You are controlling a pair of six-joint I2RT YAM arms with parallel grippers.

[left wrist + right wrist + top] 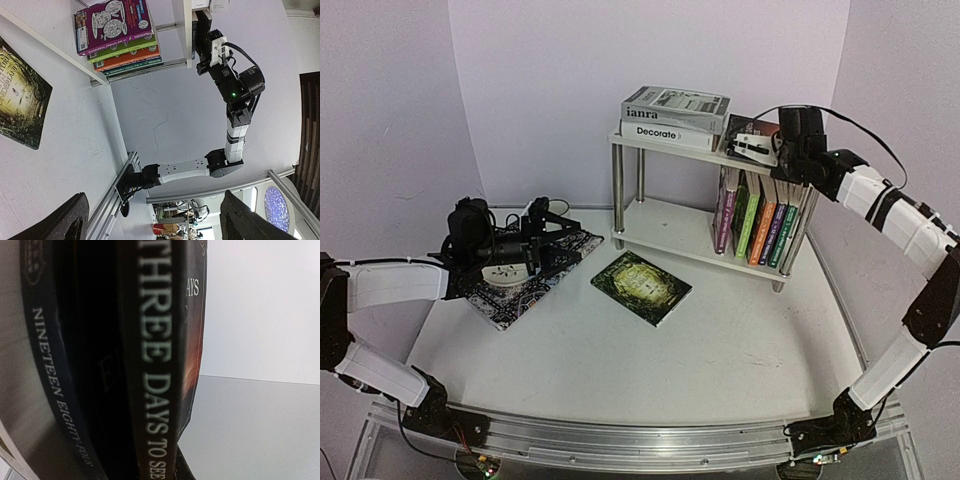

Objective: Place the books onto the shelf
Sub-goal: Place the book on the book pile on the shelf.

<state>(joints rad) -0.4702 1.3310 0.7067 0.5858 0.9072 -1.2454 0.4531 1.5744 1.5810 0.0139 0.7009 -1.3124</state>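
the left hand hung over the patterned placemat, its fingers spread wide with nothing between them. ahead of it, toward the other arm, a dark green book lay flat on the counter, cover up and clear of the fingers.

the right hand was up at the right end of the top board of the shelf, closed almost all the way. its own wrist view showed none of its fingers. that view was filled by dark spines right against it, reading "three days to see" and "nineteen eighty-four". whether it pinched one of them i could not tell.

below that hand, on the lower board, a row of colourful books stood upright. to its left along the top board, two larger books lay stacked.
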